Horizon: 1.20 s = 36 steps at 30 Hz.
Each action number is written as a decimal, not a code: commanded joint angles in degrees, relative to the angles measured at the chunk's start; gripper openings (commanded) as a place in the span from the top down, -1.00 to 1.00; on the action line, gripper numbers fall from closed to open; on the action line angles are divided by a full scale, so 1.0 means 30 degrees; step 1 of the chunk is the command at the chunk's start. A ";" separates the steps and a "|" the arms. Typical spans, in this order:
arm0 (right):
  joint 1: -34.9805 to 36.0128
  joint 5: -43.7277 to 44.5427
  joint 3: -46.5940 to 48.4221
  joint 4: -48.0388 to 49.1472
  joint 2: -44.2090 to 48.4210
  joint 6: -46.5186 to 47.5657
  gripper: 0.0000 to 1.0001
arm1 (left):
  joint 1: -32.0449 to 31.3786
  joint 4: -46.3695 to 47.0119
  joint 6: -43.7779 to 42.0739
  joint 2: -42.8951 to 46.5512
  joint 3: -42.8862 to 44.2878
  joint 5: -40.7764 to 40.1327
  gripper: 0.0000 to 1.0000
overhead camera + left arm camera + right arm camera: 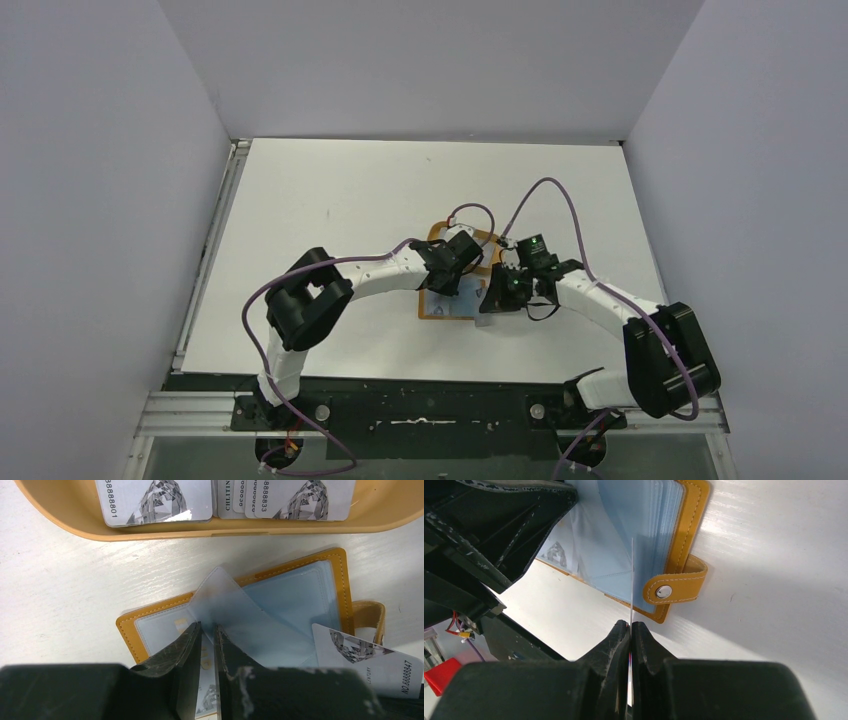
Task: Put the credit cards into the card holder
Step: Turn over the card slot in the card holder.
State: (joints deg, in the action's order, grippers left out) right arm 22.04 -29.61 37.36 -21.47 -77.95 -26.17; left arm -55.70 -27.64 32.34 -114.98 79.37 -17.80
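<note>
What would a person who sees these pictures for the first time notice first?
The open tan card holder lies at the centre, its clear sleeves fanned, with both claws over it. The right claw pinches a credit card edge-on near the snap tab; the left claw stands narrow around one lifted sleeve. Beyond it, an orange tray holds more cards.

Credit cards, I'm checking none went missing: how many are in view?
6 at least: a lone card in the tray, three overlapping cards beside it, a held card in the right pincer, a sleeved card in the card holder. The stack may hide more.
</note>
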 commanded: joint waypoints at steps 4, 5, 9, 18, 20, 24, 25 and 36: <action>-0.0203 -0.0137 -0.0316 0.1050 0.0493 -0.0203 1.00 | 0.0127 -0.0380 -0.0082 -0.0163 -0.0554 0.0393 0.81; -0.0244 -0.0094 -0.0358 0.1055 0.0503 -0.0305 1.00 | 0.0138 -0.0384 -0.0085 -0.0162 -0.0551 0.0411 0.82; -0.0440 -0.0049 -0.0776 0.1395 0.1167 -0.0675 1.00 | 0.0125 -0.0423 -0.0144 -0.0243 -0.0544 0.0454 0.87; -0.0632 -0.0573 -0.0997 0.1660 0.1426 -0.0555 1.00 | 0.0140 -0.0310 -0.0188 -0.0249 -0.0523 0.0514 0.93; -0.0621 -0.0932 -0.0962 0.1823 0.1220 -0.0551 1.00 | 0.0139 -0.0316 -0.0174 -0.0258 -0.0529 0.0536 0.94; -0.0434 -0.1423 -0.0896 0.2366 0.0992 -0.0696 1.00 | 0.0140 -0.0286 -0.0174 -0.0203 -0.0528 0.0573 0.94; -0.0346 -0.1519 -0.0848 0.2421 0.0862 -0.0700 1.00 | 0.0140 -0.0284 -0.0174 -0.0174 -0.0504 0.0598 0.94; 0.0046 -0.3097 -0.0589 0.4464 -0.1132 -0.2039 1.00 | 0.0458 -0.0515 0.0188 0.1007 -0.0847 0.1222 0.77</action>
State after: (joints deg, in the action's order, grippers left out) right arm 21.47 -36.86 34.39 -14.00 -80.93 -30.28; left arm -55.33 -27.24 32.38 -114.50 78.85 -16.86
